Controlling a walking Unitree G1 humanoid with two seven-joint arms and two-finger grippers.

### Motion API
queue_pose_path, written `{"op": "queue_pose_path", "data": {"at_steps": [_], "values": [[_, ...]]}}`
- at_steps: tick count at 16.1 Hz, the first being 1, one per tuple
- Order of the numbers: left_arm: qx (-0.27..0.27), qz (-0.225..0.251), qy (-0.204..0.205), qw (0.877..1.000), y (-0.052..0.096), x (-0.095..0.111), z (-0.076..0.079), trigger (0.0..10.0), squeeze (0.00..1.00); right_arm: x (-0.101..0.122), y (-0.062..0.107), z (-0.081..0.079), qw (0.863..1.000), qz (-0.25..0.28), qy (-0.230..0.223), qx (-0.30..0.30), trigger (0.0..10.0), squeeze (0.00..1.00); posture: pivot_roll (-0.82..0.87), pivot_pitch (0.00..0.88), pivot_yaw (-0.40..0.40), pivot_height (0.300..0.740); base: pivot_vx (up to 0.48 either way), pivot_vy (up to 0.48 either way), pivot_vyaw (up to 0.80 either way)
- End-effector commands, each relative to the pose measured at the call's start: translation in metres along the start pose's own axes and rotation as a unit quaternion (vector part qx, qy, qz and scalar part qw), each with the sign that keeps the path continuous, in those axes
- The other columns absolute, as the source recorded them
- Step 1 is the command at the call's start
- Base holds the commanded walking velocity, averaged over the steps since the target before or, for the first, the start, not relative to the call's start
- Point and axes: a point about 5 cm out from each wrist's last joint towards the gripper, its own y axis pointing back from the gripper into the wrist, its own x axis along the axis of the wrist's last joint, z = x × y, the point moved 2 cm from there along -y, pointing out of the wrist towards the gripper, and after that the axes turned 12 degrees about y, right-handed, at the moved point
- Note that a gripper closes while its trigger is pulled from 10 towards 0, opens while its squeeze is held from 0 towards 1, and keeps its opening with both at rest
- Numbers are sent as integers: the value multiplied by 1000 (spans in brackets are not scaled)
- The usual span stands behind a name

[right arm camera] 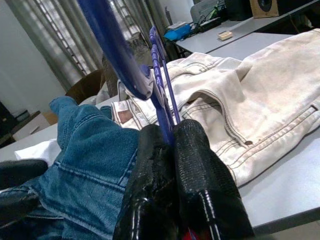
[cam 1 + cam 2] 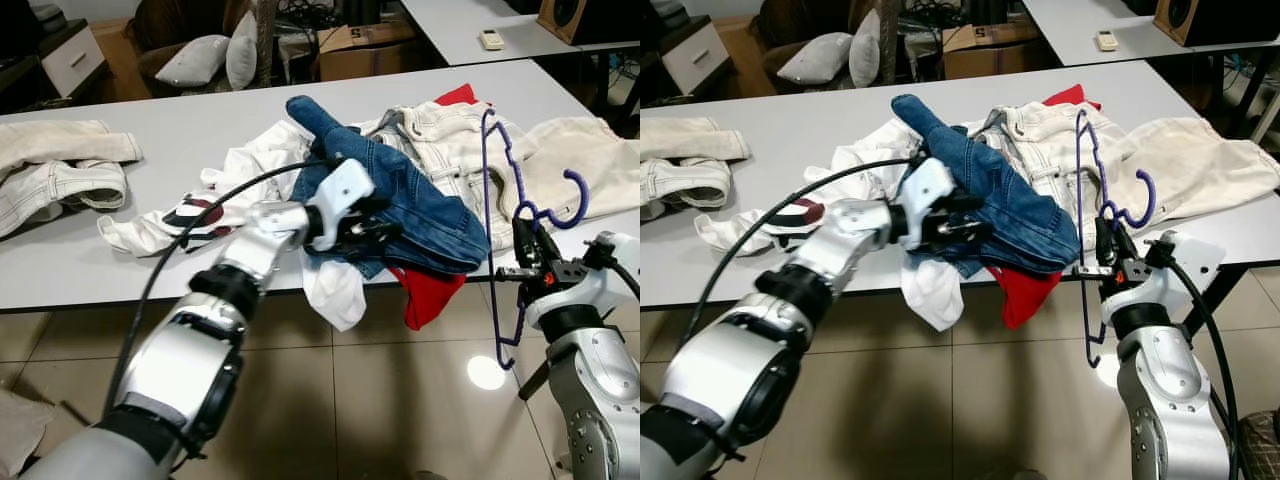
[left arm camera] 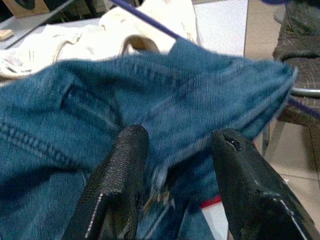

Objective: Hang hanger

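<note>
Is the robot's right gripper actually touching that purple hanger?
Touching. In the right wrist view the right gripper has its two black fingers pressed together with the purple hanger pinched between them, rising straight out of the grip.

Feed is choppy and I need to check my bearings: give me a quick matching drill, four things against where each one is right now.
Things:
1. hanger
2. jeans
3. red garment
4. remote

Places:
A. draped over the near table edge, under the denim
B. on the far table
C. clamped upright in the right gripper
D. at the left gripper, fingers either side of a fold

Pairs: 1-C, 2-D, 3-A, 4-B
</note>
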Motion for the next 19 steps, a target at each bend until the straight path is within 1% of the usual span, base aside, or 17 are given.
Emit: {"op": "queue_pose_path", "data": {"at_steps": [1, 2, 4, 5, 7, 11, 12, 13, 14, 16, 17, 18, 19], "values": [[-2, -11, -21, 1000, 6, 0, -3, 10000, 0, 6, -1, -1, 1000, 12, -2, 1, 10000, 0, -209, 0, 130, 740, 0, 0, 0], [13, -38, -48, 998, 12, -6, -8, 10000, 0, 6, -1, 0, 1000, 12, -2, 0, 10000, 0, -211, 0, 129, 740, 0, 0, 0], [21, -56, -63, 996, 12, -13, -7, 10000, 0, 6, -1, 0, 1000, 13, -2, 0, 10000, 0, -216, 0, 130, 740, 0, 0, 0], [18, -60, -64, 996, 8, -20, -2, 10000, 0, 7, -1, 0, 1000, 13, 0, 0, 10000, 0, -220, 0, 131, 740, 0, 0, 0], [55, -42, -30, 997, -2, -26, 3, 10000, 0, 6, 0, 1, 1000, 12, 1, -1, 10000, 0, -228, 0, 133, 740, 0, 0, 0], [55, -42, -30, 997, -2, -26, 3, 10000, 0, 6, 0, 1, 1000, 12, 1, -1, 10000, 0, -228, 0, 133, 740, 0, 0, 0], [108, -19, 22, 994, -2, -29, -3, 10000, 0, 6, 1, -2, 1000, 11, -1, 1, 10000, 0, -235, 0, 133, 740, 0, 0, 0], [168, 6, 82, 982, 0, -32, -12, 10000, 0, 6, 1, -4, 1000, 11, -4, 4, 10000, 0, -233, 0, 131, 740, 0, 0, 0], [185, 23, 111, 976, 0, -31, -15, 10000, 0, 6, 0, -5, 1000, 11, -4, 5, 10000, 0, -233, 0, 131, 740, 0, 0, 0], [199, 36, 131, 971, 1, -31, -17, 10000, 0, 7, -1, -5, 1000, 12, -5, 6, 10000, 0, -232, 0, 130, 740, 0, 0, 0], [210, 40, 145, 966, 0, -32, -17, 4824, 0, 7, -1, -6, 1000, 12, -4, 7, 10000, 0, -235, 0, 133, 740, 0, 0, 0], [211, 37, 147, 966, 0, -33, -17, 4471, 0, 7, -2, -6, 1000, 13, -3, 8, 10000, 0, -235, 0, 133, 740, 0, 0, 0], [211, 32, 152, 965, -2, -36, -15, 2392, 0, 7, -2, -7, 1000, 13, -3, 8, 10000, 0, -237, 0, 135, 740, 0, 0, 0]]}}
